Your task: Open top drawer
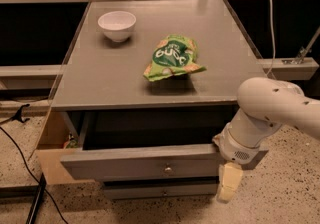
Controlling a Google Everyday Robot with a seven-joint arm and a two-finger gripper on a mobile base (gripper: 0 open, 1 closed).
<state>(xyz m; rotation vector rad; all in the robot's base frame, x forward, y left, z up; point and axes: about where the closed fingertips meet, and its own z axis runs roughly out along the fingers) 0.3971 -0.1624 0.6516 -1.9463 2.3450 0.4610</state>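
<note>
The top drawer [140, 162] is a wide grey front with a small brass knob [168, 170]. It stands pulled well out from the grey cabinet, with a dark gap behind it. A narrower drawer front [160, 190] shows below it. My gripper [228, 182] hangs at the drawer's right end, at the end of the white arm [272, 113]. Only one cream finger [229, 183] shows, pointing down beside the drawer's right corner.
On the grey cabinet top [110, 75] sit a white bowl [117, 25] at the back left and a green snack bag [172, 58] near the middle. A wooden box [50, 153] stands at the cabinet's left. A black cable [20, 148] lies on the speckled floor.
</note>
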